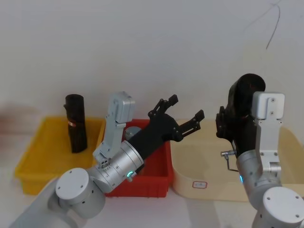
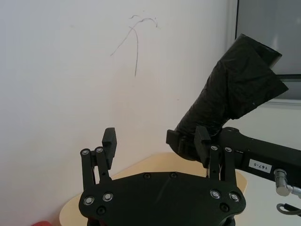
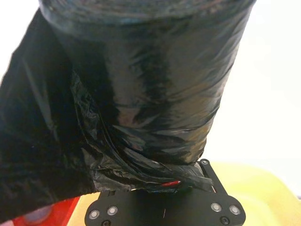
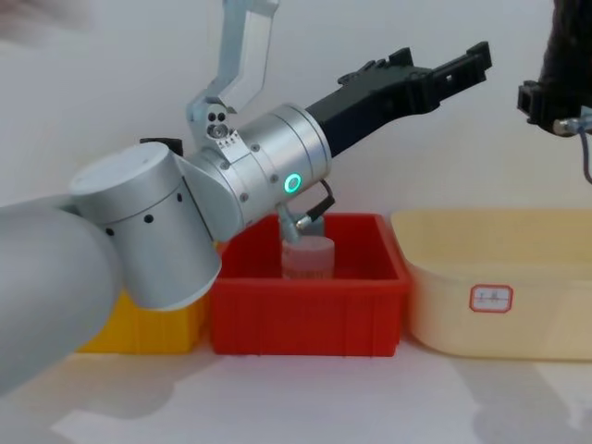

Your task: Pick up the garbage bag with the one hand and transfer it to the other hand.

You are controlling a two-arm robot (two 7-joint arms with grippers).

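Right gripper (image 1: 231,124) pinches the garbage bag (image 1: 247,90) at its lower end, roll standing upright above it. Left gripper (image 1: 185,108) spread wide, near the roll, not touching.

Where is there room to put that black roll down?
The cream tub below the right gripper and its garbage bag looks bare. The yellow bin has room beside its standing roll. The red bin is crowded: jar inside, left gripper above.

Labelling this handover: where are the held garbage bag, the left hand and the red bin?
garbage bag (image 1: 242,95), head view, upper roll.
left hand (image 1: 186,107), head view, midway between open fingertips.
red bin (image 4: 305,319), chest view, front wall.
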